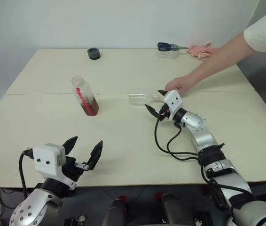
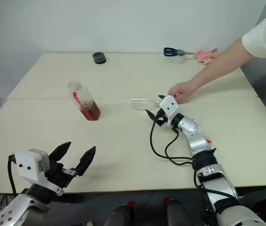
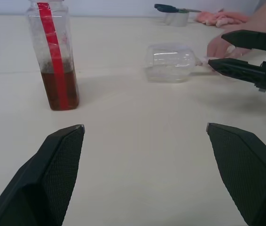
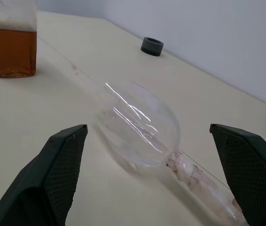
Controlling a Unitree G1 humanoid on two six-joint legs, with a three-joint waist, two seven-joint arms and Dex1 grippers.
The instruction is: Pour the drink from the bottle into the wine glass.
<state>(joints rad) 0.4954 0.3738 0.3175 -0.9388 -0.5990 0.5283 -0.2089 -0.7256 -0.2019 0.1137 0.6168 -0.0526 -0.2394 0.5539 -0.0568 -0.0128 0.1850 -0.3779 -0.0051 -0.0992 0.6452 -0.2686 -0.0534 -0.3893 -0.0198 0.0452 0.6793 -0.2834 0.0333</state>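
Observation:
The bottle [image 1: 84, 95] stands upright at the table's left middle, a red strip down its side, with the reddish-brown drink [image 3: 60, 89] filling its lower part. The wine glass [image 1: 139, 96] lies on its side in the middle of the table, bowl toward the bottle. A person's hand [image 1: 177, 84] rests at its stem end. My right gripper [image 1: 154, 100] is open just short of the stem [image 4: 199, 181], one finger to each side, nothing gripped. My left gripper [image 1: 86, 142] hangs open and empty near the table's front edge, pointing toward the bottle.
A black ring [image 1: 94, 53] lies at the back of the table. A short clear cup with blue-handled scissors [image 1: 170, 48] and a pink thing [image 1: 201, 51] sit at the back right. The person's arm [image 1: 222, 56] reaches in from the right.

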